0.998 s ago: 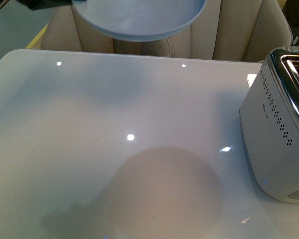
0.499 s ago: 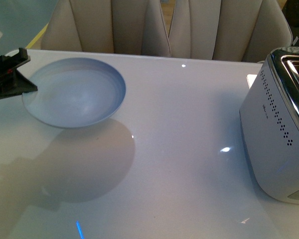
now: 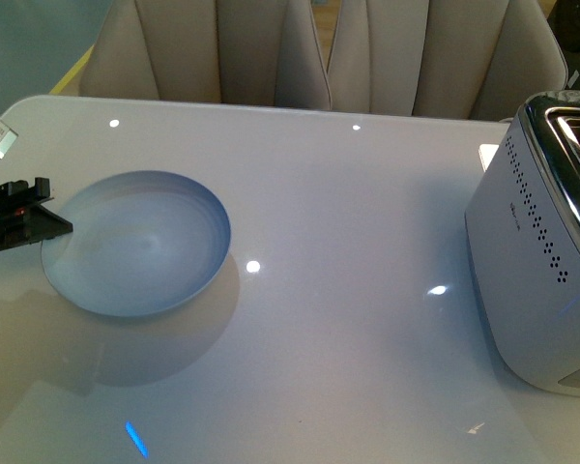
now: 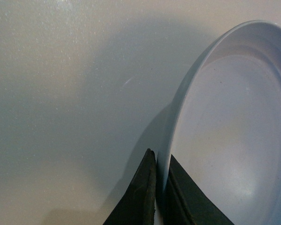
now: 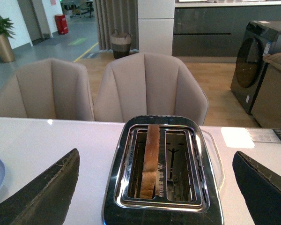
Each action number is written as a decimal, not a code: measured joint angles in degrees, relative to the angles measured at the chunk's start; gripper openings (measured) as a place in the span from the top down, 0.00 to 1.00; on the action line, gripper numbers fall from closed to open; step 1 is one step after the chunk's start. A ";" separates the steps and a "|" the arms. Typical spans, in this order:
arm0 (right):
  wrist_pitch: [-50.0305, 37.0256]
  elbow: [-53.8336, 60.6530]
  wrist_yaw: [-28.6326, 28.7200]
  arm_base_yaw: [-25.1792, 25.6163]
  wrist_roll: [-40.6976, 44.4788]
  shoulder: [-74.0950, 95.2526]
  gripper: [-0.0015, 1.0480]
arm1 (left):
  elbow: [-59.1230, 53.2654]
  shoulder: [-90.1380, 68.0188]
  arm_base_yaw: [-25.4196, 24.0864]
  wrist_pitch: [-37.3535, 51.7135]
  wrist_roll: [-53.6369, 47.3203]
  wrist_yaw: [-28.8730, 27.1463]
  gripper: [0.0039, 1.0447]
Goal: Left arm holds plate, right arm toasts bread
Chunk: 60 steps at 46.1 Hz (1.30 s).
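Note:
My left gripper (image 3: 39,224) is shut on the rim of the pale blue plate (image 3: 140,242), holding it low over the white table (image 3: 348,213) at the left. In the left wrist view the fingers (image 4: 143,192) pinch the plate's rim (image 4: 178,112). My right gripper (image 5: 157,192) is open, its fingers wide apart on either side above the silver toaster (image 5: 161,206). The bread (image 5: 151,159) stands on edge in one toaster slot, its crust showing at the top. The other slot is empty.
The toaster (image 3: 546,251) stands at the table's right edge. Beige chairs (image 3: 300,53) stand behind the far edge of the table. A white card (image 5: 238,137) lies on the table beyond the toaster.
The plate came down from high at the top of the front view to the left side, then sank a little lower toward the table. The toaster has not moved.

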<state>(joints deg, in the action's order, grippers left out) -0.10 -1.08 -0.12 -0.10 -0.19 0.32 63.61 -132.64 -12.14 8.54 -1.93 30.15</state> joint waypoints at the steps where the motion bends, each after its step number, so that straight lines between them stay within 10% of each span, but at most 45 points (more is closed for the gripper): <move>1: 0.00 0.00 0.00 0.00 0.00 0.00 0.08 | 0.00 -0.39 -0.04 0.11 -0.04 0.24 0.97; 44: 0.00 0.00 0.00 0.00 0.00 0.00 0.08 | 0.00 -5.86 -0.39 1.09 -2.75 2.23 0.97; 60: 0.00 0.00 0.00 0.00 0.00 0.00 0.08 | 0.00 -5.90 -0.37 0.72 -2.75 0.70 0.46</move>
<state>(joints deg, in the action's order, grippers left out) -0.10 -1.08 -0.12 -0.10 -0.19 0.32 63.61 -138.54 -12.51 9.26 -4.69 30.85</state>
